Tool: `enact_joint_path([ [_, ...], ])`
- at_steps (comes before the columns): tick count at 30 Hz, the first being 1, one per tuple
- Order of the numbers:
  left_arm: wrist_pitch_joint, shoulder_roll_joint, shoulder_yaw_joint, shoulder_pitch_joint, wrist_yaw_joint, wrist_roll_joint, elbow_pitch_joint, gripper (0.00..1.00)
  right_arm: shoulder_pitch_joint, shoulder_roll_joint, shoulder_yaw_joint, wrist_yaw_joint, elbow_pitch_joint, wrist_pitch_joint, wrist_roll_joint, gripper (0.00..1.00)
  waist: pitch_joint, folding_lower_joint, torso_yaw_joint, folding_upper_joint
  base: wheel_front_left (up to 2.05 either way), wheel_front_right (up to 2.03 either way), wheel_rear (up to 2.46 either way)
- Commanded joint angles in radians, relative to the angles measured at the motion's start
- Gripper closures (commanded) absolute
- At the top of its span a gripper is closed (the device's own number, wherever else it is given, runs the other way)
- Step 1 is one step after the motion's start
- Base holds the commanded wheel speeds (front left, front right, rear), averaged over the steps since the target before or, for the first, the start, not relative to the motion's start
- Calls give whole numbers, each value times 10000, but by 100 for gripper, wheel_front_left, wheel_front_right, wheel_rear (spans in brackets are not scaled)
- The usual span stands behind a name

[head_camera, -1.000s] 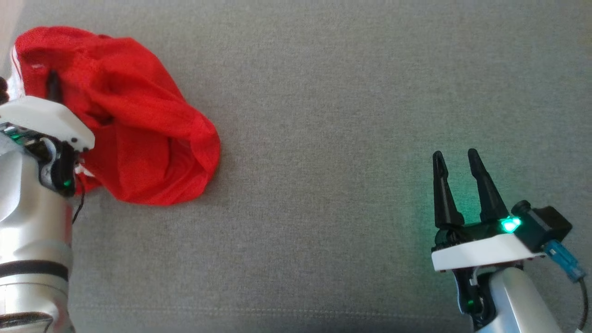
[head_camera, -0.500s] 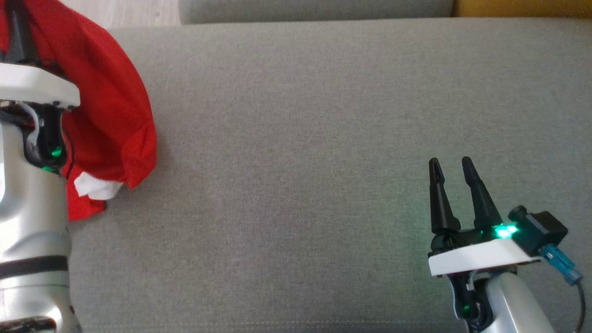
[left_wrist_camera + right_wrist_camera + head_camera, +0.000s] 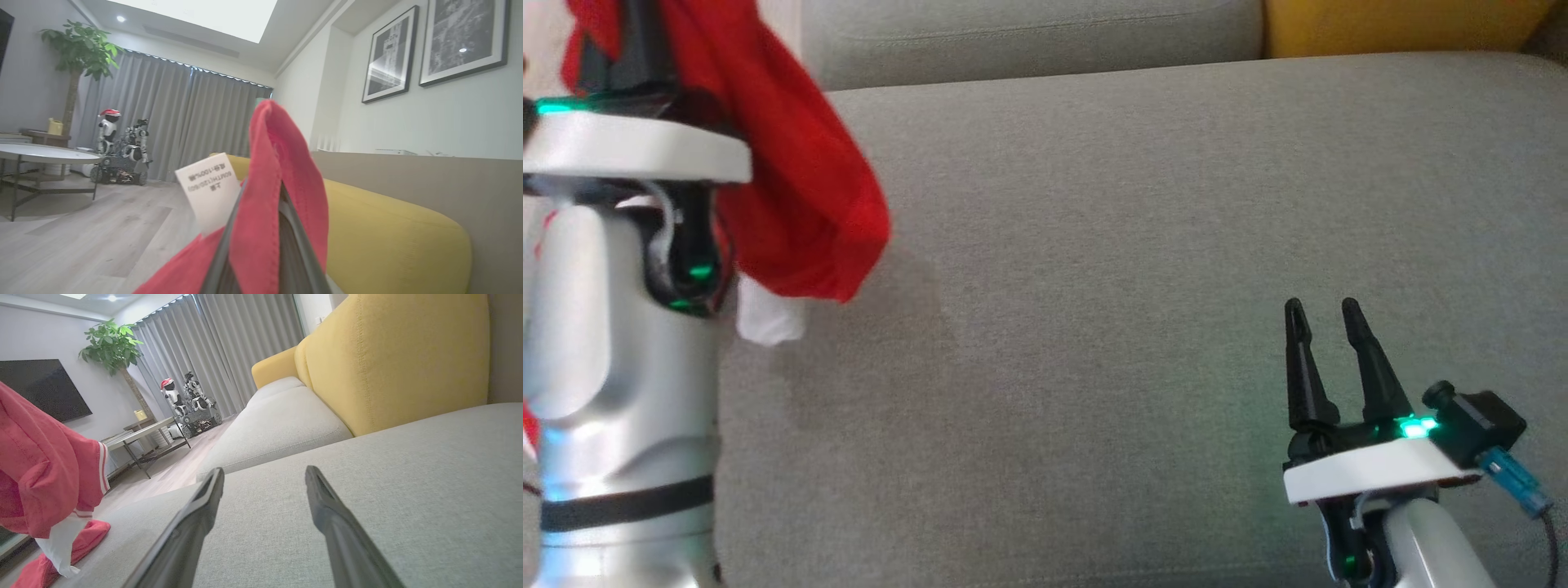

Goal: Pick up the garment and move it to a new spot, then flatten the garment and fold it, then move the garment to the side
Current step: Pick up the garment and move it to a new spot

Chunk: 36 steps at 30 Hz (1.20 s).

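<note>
The red garment point(image 3: 800, 188) hangs bunched from my left gripper point(image 3: 637, 41) at the upper left of the head view, with a white part point(image 3: 768, 318) dangling below it. The left wrist view has that gripper point(image 3: 279, 196) shut on a fold of the garment point(image 3: 265, 163), a white label point(image 3: 210, 192) sticking out beside it. In the right wrist view the garment point(image 3: 41, 465) hangs at the left, its lower end resting on the sofa seat point(image 3: 367, 490). My right gripper point(image 3: 1323, 314) stands open and empty at the lower right, fingers point(image 3: 204, 510) wide apart over the seat.
A grey sofa seat point(image 3: 1135, 286) spreads across the head view, with a second grey cushion point(image 3: 1013, 33) and a yellow cushion point(image 3: 1388, 24) behind it. Wooden floor point(image 3: 81, 228), a round table point(image 3: 45, 155), small robots point(image 3: 122, 151) and a plant point(image 3: 81, 49) lie beyond the sofa's left end.
The left gripper has raised the garment from a heap on the seat, so it now hangs. The head camera has tilted up. The right gripper has stayed open and risen a little.
</note>
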Motion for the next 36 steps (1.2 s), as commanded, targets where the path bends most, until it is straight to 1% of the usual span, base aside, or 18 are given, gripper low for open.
enact_joint_path([
  [1, 103, 179, 91, -361, 40, 104, -538, 100, -246, -54, 159, -7, -348, -109, 39, 0, -51, 0, -168, 0, 0, 0, 0],
  [7, 431, -330, -695, -481, 98, 214, -745, 100, -304, -54, -125, -7, -425, -109, 45, 0, -34, 0, -668, 0, 0, 0, 0],
  [11, 494, -647, -1530, -476, 144, 269, -517, 100, -426, -54, -321, -7, -493, -109, 26, 0, 84, 0, -1100, 0, 0, 0, 0],
  [14, 477, -787, -2279, -456, 266, 147, -167, 100, -541, -54, -509, -7, -563, -109, 79, 0, 208, 0, -1463, 0, 0, 0, 0],
  [17, 334, -830, -3257, -476, 526, -240, 176, 100, -678, -54, -659, -7, -656, -109, 152, 0, 392, 0, -1868, 0, 0, 0, 0],
  [20, 154, -836, -4588, -509, 1030, -1165, 440, 100, -813, -54, -697, -7, -722, -109, 238, 0, 578, 0, -2248, 0, 0, 0, 0],
  [21, 136, -837, -5060, -529, 1194, -1447, 582, 87, -843, -54, -689, -7, -735, -109, 262, 0, 634, 0, -2363, 0, 0, 0, 0],
  [22, 132, -837, -5526, -573, 1315, -1704, 707, 24, -870, -54, -668, -7, -747, -109, 278, 0, 696, 0, -2469, 0, 0, 0, 0],
  [23, 132, -837, -5526, -573, 1315, -1704, 707, 24, -870, -54, -668, -7, -747, -109, 278, 0, 696, 0, -2469, 0, 0, 0, 0],
  [24, 74, -838, -6220, -739, 1542, -2265, 806, 0, -911, -54, -642, -7, -775, -109, 317, 0, 796, 0, -2621, 0, 0, 0, 0],
  [26, -25, -839, -6663, -976, 1742, -2648, 858, 0, -903, -54, -683, -7, -793, -109, 355, 0, 845, 0, -2660, 0, 0, 0, 0],
  [29, -144, -839, -6790, -1332, 1975, -2904, 990, 0, -854, -54, -787, -7, -809, -109, 371, 0, 874, 0, -2563, 0, 0, 0, 0],
  [31, -182, -839, -6583, -1480, 2078, -2911, 1125, 0, -806, -54, -849, -7, -800, -109, 345, 0, 831, 0, -2378, 0, 0, 0, 0],
  [33, -196, -825, -6169, -1542, 2107, -2761, 1135, 0, -775, -54, -903, -7, -802, -109, 297, 0, 767, 0, -2133, 0, 0, 0, 0],
  [36, -200, -558, -5382, -1333, 2085, -2353, 927, 0, -748, -54, -978, -7, -805, -109, 212, 0, 608, 0, -1703, 0, 0, 0, 0],
])
